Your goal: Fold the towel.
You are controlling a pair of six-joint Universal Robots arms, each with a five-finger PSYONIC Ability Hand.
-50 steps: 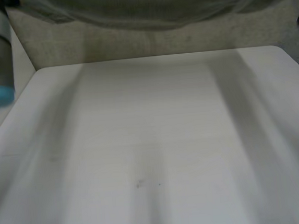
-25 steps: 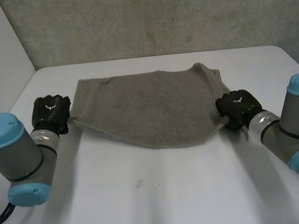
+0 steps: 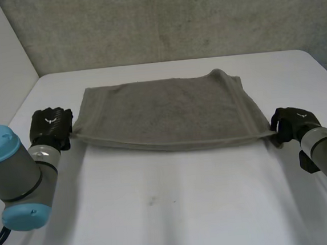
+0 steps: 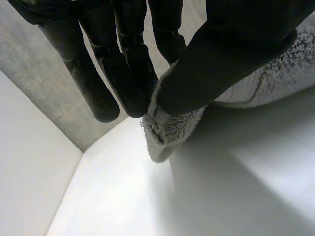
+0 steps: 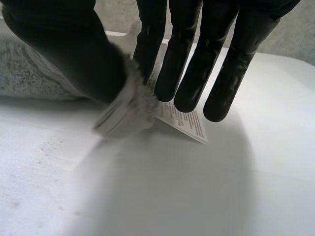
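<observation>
Head view: we see the towel (image 3: 166, 115) stretched over the table (image 3: 177, 213), left hand (image 3: 50, 128) and right hand (image 3: 290, 122) each pinching a corner.

Left robot hand (image 3: 51, 127) low, fingers straight, thumb pressed against them, pinching near-left corner of towel (image 3: 163, 114). Right robot hand (image 3: 292, 122) mirrored: same thumb-to-finger pinch on near-right corner. Left arm (image 3: 13, 170) and right arm (image 3: 326, 151) spread wide, forearms angled inward.
</observation>
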